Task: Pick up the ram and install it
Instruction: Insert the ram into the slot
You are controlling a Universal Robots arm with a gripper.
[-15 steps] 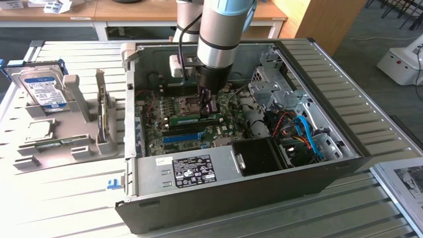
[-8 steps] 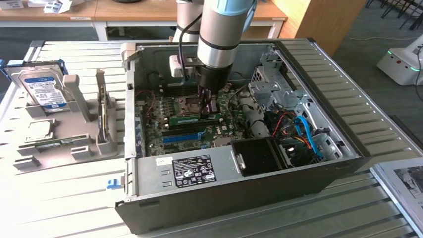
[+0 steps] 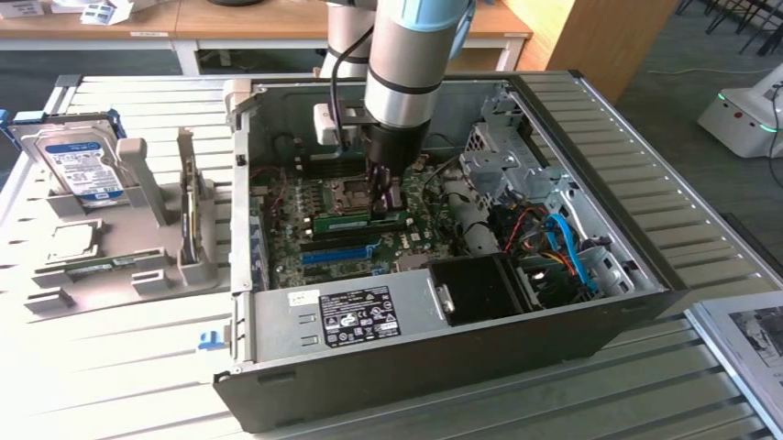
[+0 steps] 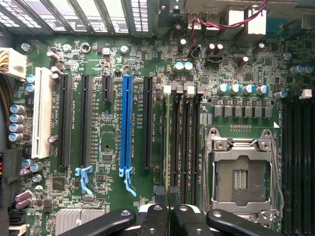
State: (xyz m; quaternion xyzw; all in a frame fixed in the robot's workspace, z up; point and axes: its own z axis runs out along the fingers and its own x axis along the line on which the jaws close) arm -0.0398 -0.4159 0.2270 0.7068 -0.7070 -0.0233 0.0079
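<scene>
Inside an open desktop tower case (image 3: 636, 275), laid on its side on the slatted tabletop (image 3: 123, 367): a Universal Robots arm (image 3: 404, 55) reaching straight down to the motherboard (image 4: 108, 59). Pinches the ram (image 3: 345, 221) in the tool (image 3: 388, 206), clamping tight on the upper edge near the stick's end toward the exterior view's right. Holds the green stick level and on edge at the memory slots (image 4: 184, 142), beside the open CPU socket (image 4: 241, 172); cannot tell whether seated or just above. Shows, from the wrist view, black fingers (image 4: 152, 221) pressed together over those dark slots, between the blue expansion slot (image 4: 127, 123) and the silver-framed socket. Along the case's near wall, a power supply (image 3: 348, 316) with a black label; toward the exterior view's right, blue cables (image 3: 566, 243). On the tabletop at the exterior view's left, right beside the case: a grey holder (image 3: 135, 275) with a hard drive (image 3: 80, 160) standing upright and a square processor chip (image 3: 71, 240) lying flat.
</scene>
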